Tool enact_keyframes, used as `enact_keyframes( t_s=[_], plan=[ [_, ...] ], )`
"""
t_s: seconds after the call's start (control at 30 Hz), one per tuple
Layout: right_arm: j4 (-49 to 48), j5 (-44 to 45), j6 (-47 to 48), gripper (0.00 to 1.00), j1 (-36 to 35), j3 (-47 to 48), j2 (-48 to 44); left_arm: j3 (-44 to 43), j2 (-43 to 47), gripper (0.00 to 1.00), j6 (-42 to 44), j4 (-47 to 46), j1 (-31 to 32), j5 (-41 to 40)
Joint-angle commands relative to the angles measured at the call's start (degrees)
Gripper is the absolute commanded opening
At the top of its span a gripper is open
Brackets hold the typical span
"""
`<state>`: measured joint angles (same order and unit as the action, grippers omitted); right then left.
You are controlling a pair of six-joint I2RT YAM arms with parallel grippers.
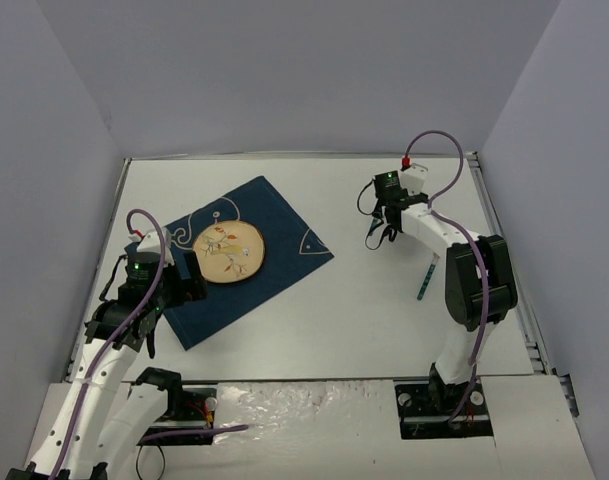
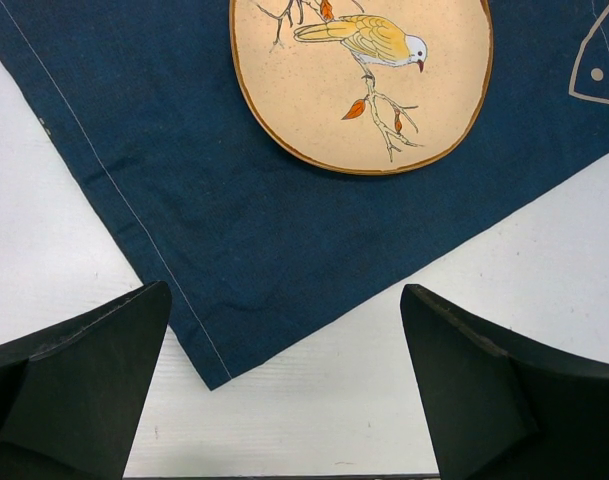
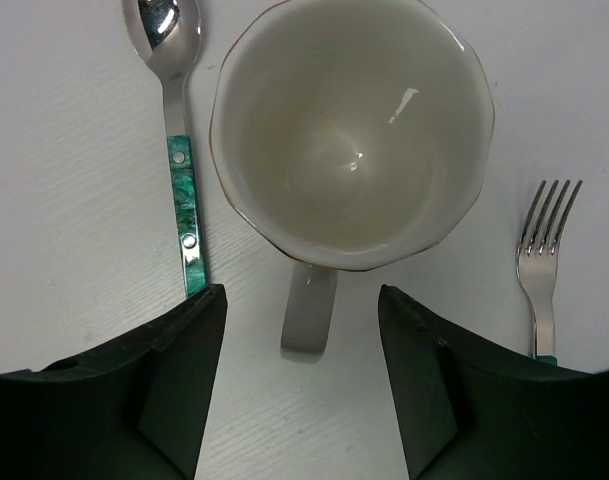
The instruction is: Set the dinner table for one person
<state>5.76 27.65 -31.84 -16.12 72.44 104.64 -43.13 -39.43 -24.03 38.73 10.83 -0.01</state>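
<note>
The dinner table (image 1: 334, 330) fills the floor of the workspace beneath both arms; a dark blue placemat (image 1: 279, 215) lies turned diamond-wise on its left half. The left gripper (image 1: 187, 277) hangs over the near corner of the placemat. In the left wrist view the left gripper (image 2: 284, 295) has its fingers spread wide, holding nothing, with that corner of the placemat (image 2: 214, 260) and bare tabletop showing between them. Just beyond, a round cream plate (image 2: 359, 85) with a brown rim and a painted yellow bird on a twig rests flat on the placemat, near the cloth's centre in the overhead view (image 1: 229, 252). Farther back and well to the right of the placemat, the right gripper (image 1: 380, 236) points down at a white cup. In the right wrist view the right gripper (image 3: 302, 295) is likewise wide open and empty. Its fingers flank the handle of the white cup (image 3: 349, 130) without touching it. The cup stands upright and empty, handle toward the gripper. A spoon (image 3: 181, 170) with a green handle lies just beside the cup on one side, and a fork (image 3: 544, 250) lies a little apart on the other, tines pointing away.
</note>
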Motion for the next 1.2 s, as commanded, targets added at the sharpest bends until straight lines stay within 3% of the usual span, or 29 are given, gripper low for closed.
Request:
enact_keyframes(
  t_s=[0.0, 0.3, 0.53, 0.67, 0.9, 1.17],
  plan=[
    [-3.16, 0.59, 0.83, 0.52, 1.57, 2.29, -0.08, -0.66, -0.01, 0.97, 1.1, -3.22, 0.33, -0.45],
    [-5.23, -0.4, 1.87, 0.33, 2.76, 2.0, 0.82, -0.63, -0.12, 0.97, 1.01, -3.13, 0.25, -0.78],
    [-5.23, -1.19, 4.26, 0.0, 3.03, 0.86, -1.2, -0.55, -0.03, 0.97, 0.92, -3.13, 0.25, -1.04],
    [-5.58, -3.3, 9.57, 0.0, 2.84, -0.38, -5.7, -0.56, 0.07, 0.97, 0.92, -3.12, 0.24, -1.23],
    [-10.12, -15.74, 25.6, 0.0, 1.26, 2.43, -14.92, -0.95, 0.41, 0.97, 1.01, -3.17, 0.3, -1.08],
    [-11.42, -35.51, 41.12, 0.0, -4.77, 14.54, -10.08, -1.46, 0.37, 0.97, 0.84, -2.57, 0.24, -1.21]
  ],
)
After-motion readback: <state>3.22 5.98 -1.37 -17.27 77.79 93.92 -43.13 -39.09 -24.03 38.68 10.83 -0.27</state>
